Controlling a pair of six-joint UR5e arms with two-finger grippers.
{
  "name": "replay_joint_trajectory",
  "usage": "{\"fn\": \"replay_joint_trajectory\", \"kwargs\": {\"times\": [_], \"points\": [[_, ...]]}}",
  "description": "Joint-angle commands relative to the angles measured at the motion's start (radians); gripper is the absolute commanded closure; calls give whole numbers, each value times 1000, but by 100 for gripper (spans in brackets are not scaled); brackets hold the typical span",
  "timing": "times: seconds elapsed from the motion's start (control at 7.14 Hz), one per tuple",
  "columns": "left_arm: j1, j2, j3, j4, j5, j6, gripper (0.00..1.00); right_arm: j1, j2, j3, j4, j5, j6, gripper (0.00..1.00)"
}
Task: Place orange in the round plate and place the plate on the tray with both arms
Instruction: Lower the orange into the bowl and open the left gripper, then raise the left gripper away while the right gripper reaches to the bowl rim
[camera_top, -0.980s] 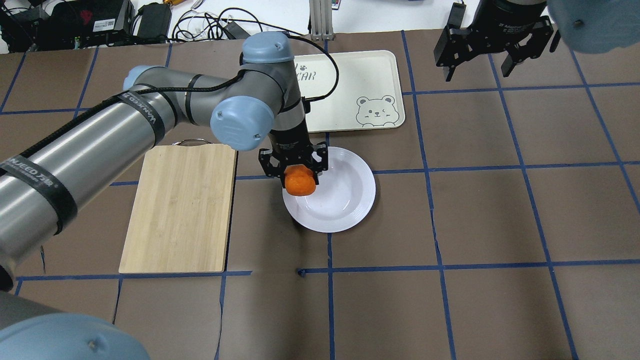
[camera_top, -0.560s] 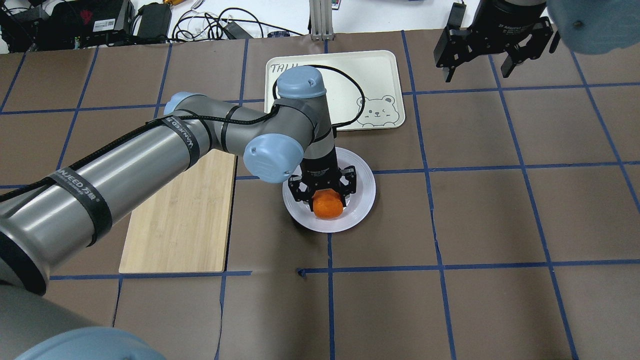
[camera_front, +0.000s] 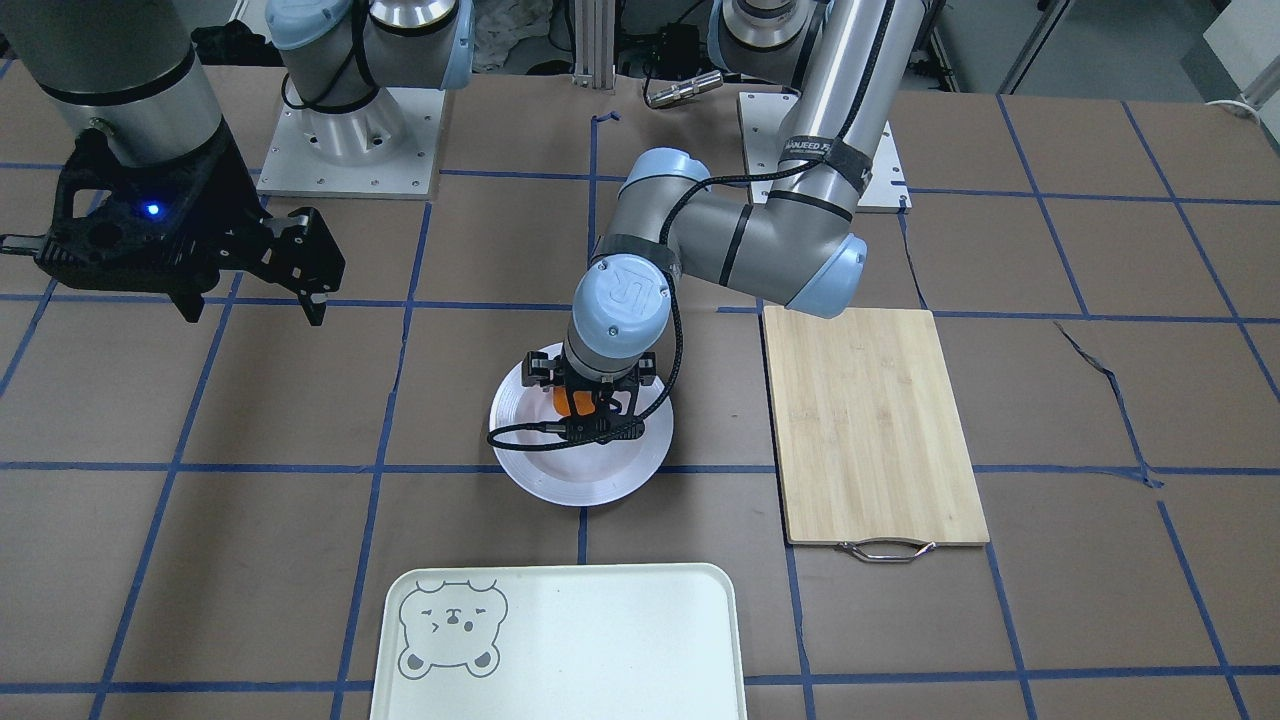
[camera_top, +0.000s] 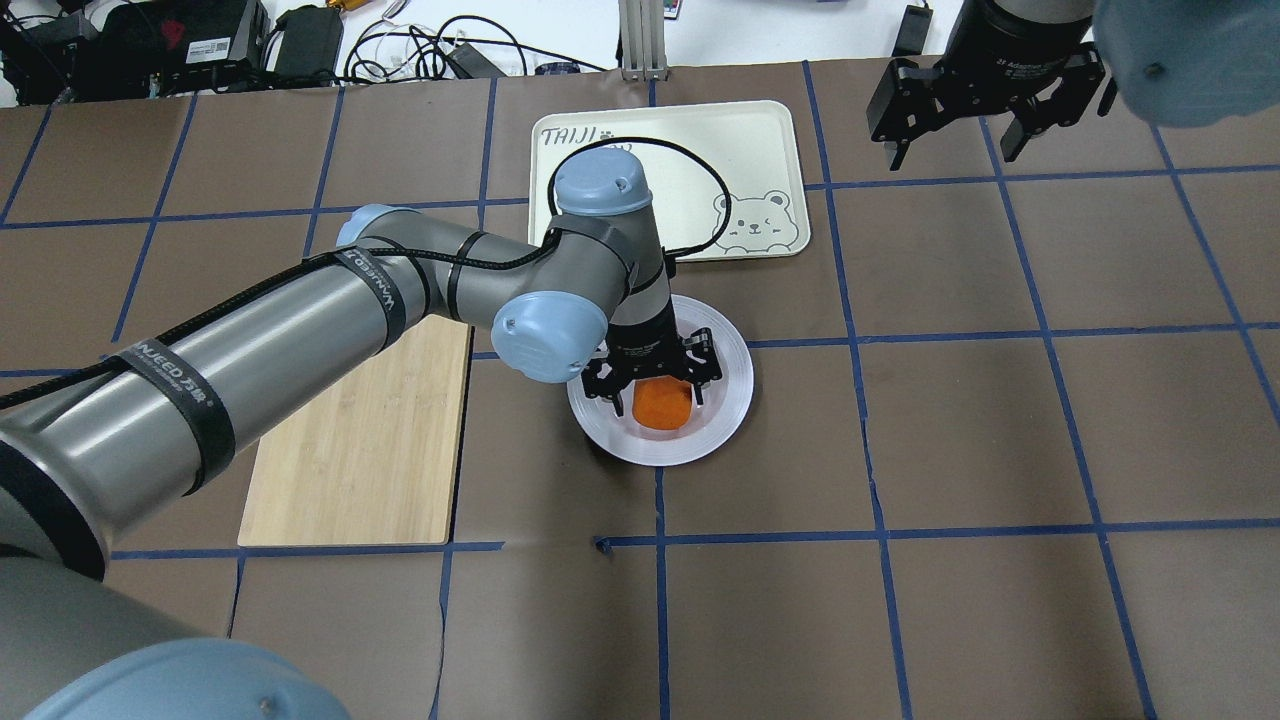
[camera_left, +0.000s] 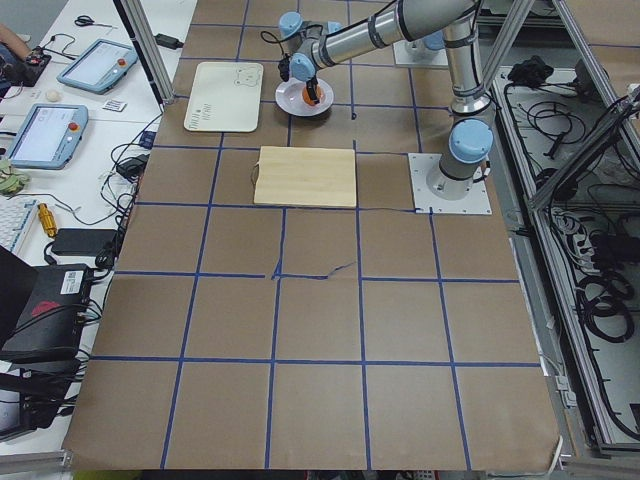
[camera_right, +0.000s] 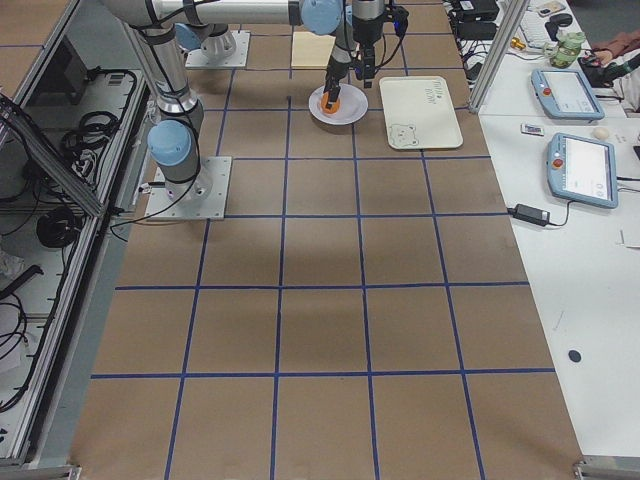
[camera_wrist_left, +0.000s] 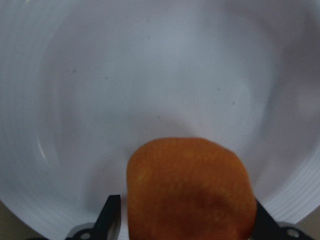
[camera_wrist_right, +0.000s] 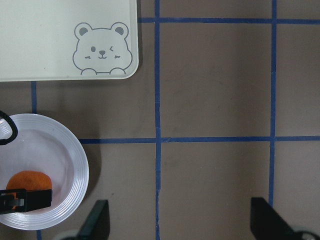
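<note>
The orange (camera_top: 662, 403) is low over the sunken centre of the white round plate (camera_top: 732, 385), and my left gripper (camera_top: 657, 388) is opening around it. The left wrist view shows the orange (camera_wrist_left: 187, 187) between the two fingertips, with the plate (camera_wrist_left: 150, 75) filling the background. Whether the fruit touches the plate I cannot tell. The cream tray (camera_top: 745, 140) with its bear face lies just beyond the plate. Far off to the right, my right gripper (camera_top: 952, 148) hovers open with nothing in it, high above the table; its wrist view takes in the tray (camera_wrist_right: 50, 40) and plate (camera_wrist_right: 75, 160).
A bamboo cutting board (camera_top: 360, 430) with a metal handle lies left of the plate, partly under my left arm. Cables and boxes crowd the table's far edge (camera_top: 300, 45). Brown paper with blue tape lines covers the table (camera_top: 1000, 420).
My left arm carried the orange from above the plate's left rim to over its centre and went lower. The right gripper shifted only slightly.
</note>
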Motion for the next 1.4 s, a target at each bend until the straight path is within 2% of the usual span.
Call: {"fn": "replay_joint_trajectory", "kwargs": {"times": [0.0, 0.14, 0.28, 0.42, 0.56, 0.7, 0.98, 1.12, 1.26], "points": [[28, 22, 65, -10, 6, 7, 0, -19, 9, 1, -45, 60, -2, 0], [97, 36, 125, -92, 4, 11, 0, -31, 13, 1, -56, 68, -4, 0], [131, 71, 178, -181, 3, 66, 0, -56, 47, 9, -61, 174, 2, 0], [162, 123, 220, -273, 15, 139, 0, -59, 102, 47, -91, 324, 3, 0], [195, 180, 261, -359, 53, 184, 0, -54, 125, 123, -222, 350, 4, 0], [234, 232, 288, -410, 62, 229, 0, -54, 135, 260, -349, 361, 15, 0], [243, 373, 251, -463, 119, 315, 0, -53, 141, 541, -673, 511, 24, 0], [242, 442, 210, -445, 113, 315, 0, -53, 182, 597, -758, 524, 24, 0], [239, 493, 187, -397, 122, 311, 0, -44, 222, 602, -806, 525, 27, 0]]}}
